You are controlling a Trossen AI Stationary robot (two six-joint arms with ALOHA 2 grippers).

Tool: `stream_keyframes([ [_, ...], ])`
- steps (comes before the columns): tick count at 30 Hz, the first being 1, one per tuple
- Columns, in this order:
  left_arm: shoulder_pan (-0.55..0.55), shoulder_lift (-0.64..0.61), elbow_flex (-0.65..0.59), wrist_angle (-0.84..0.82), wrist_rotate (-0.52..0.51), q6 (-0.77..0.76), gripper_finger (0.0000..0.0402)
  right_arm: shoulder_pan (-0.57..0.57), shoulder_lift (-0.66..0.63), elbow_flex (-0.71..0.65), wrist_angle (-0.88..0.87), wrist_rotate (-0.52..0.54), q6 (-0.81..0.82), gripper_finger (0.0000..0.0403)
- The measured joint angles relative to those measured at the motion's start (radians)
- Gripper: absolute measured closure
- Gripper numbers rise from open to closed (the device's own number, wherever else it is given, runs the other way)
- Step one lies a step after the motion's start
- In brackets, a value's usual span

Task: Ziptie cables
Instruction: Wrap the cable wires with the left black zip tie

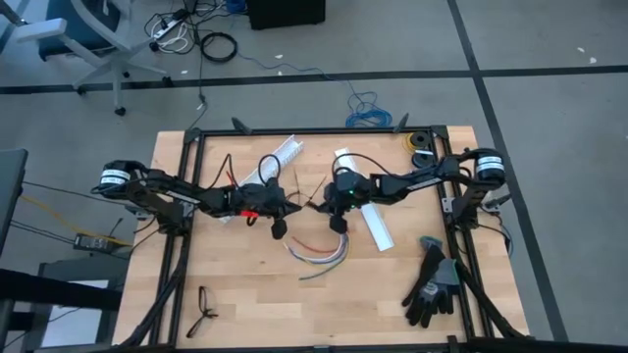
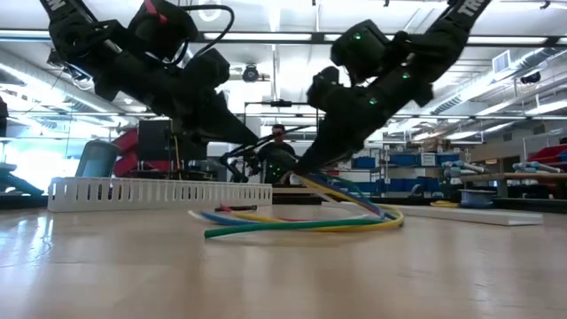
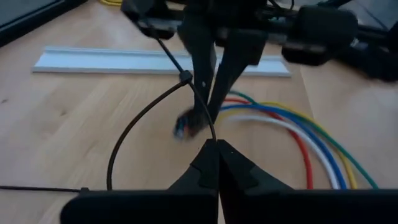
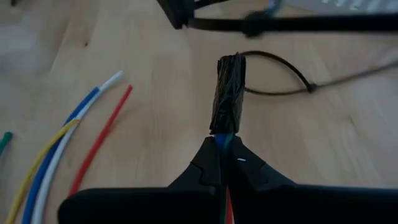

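Note:
The cables (image 1: 320,253) are red, white, blue, yellow and green wires joined by a dark sheath (image 4: 228,93). Their free ends lie on the table (image 1: 245,294). At the table's middle my right gripper (image 4: 224,140) is shut on them just behind the sheath. My left gripper (image 3: 216,144) faces it, shut on a black zip tie (image 3: 134,130) bent into a loop with its head (image 3: 185,76) up. The sheath end (image 3: 188,124) shows inside the loop's outline; whether it passes through, I cannot tell. My left gripper pinches the zip tie's strap (image 3: 211,132) between its two fingertips, slanting down from the table's left. The loop stands clear of the table beyond the fingers. My right gripper pinches the wires (image 4: 222,135) right behind the sheath, slanting down from the table's right and lying along the bundle. The sheath sticks out past the fingertips, lifted off the table. The wires trail down to the wood (image 2: 301,221).
A white slotted channel and a smooth white strip lie on the table, the channel at the far side (image 1: 286,151) and the strip by the right arm (image 1: 373,221). Black gloves (image 1: 433,284) lie near right. Spare black strips (image 1: 203,310) lie near left, and one more (image 3: 37,188) lies by my left gripper.

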Motion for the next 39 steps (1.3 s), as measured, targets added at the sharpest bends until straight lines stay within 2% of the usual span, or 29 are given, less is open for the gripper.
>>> stream_keyframes([
  [9,0.000,0.056,0.000,0.011,0.004,-0.038,0.0401,-0.003,0.045,0.039,0.106,-0.020,-0.084,0.0400],
  [14,0.000,0.127,-0.001,0.126,0.029,-0.044,0.0398,-0.003,0.045,0.039,0.149,-0.021,-0.103,0.0401],
  [18,0.002,0.145,0.001,0.205,0.023,-0.064,0.0382,-0.003,0.045,0.039,0.140,-0.026,-0.093,0.0401],
  [29,0.005,0.145,0.001,0.186,0.033,-0.084,0.0316,-0.003,0.045,0.039,0.122,-0.025,-0.090,0.0400],
  [34,0.005,0.142,0.000,0.170,0.032,-0.069,0.0308,-0.003,0.045,0.039,0.120,-0.025,-0.079,0.0400],
  [39,0.005,0.141,0.000,0.222,0.029,-0.090,0.0308,-0.003,0.045,0.039,0.111,-0.026,-0.070,0.0400],
])
